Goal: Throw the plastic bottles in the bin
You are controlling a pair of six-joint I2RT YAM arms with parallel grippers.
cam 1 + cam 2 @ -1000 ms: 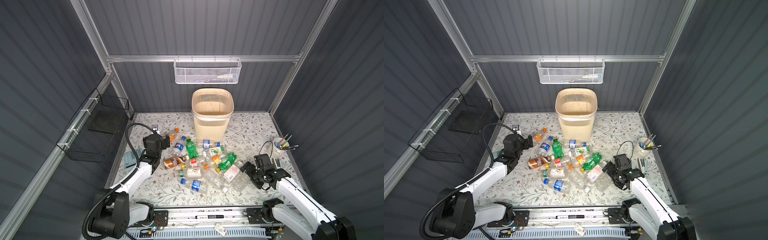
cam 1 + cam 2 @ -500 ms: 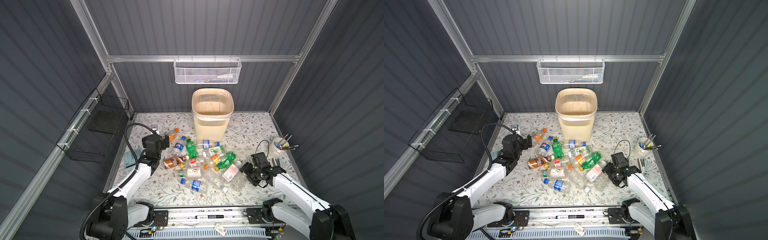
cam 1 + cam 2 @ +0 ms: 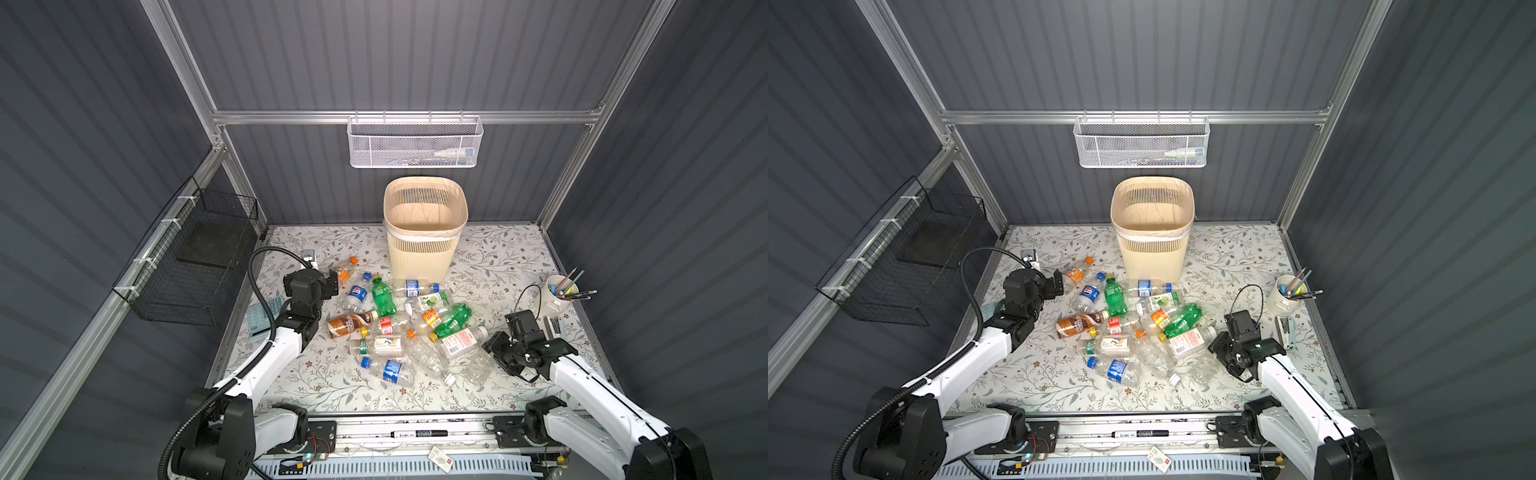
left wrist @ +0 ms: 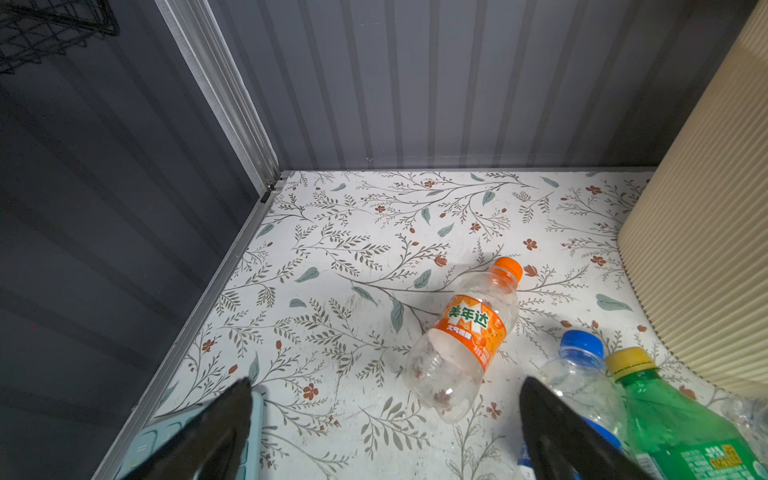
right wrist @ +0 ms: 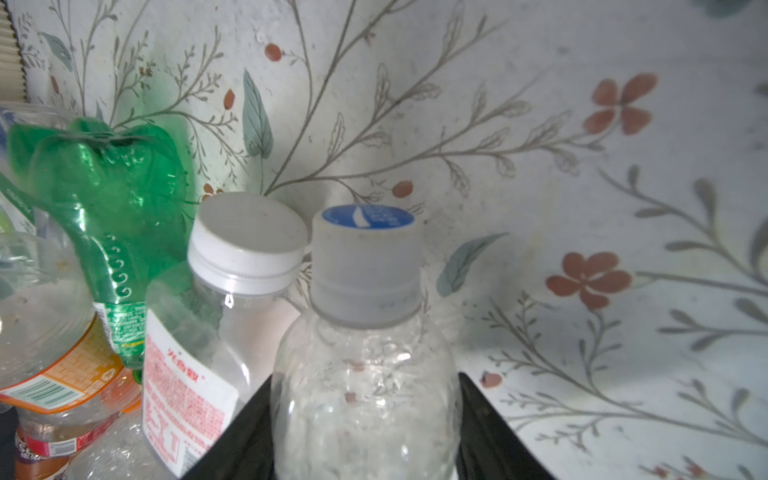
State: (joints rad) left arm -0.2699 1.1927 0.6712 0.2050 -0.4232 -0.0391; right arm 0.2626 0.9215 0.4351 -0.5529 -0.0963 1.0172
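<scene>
Open earlier, the right end effector (image 3: pixel 496 353) is now closing on a clear blue-capped plastic bottle (image 5: pixel 365 374), at 4 o'clock of the bottle pile (image 3: pixel 386 328). The left end effector (image 4: pixel 384 388) is held spread wide. The tall beige slatted bin (image 3: pixel 419 257), at 12 o'clock, is seen unfilled.

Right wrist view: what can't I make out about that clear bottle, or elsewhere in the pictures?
- clear bottle: bottom cut off by the picture edge, lower sides covered by the right tool.
- white mesh basket: contents too small in both top views.
- left tool: base cut off in left wrist view.
</scene>
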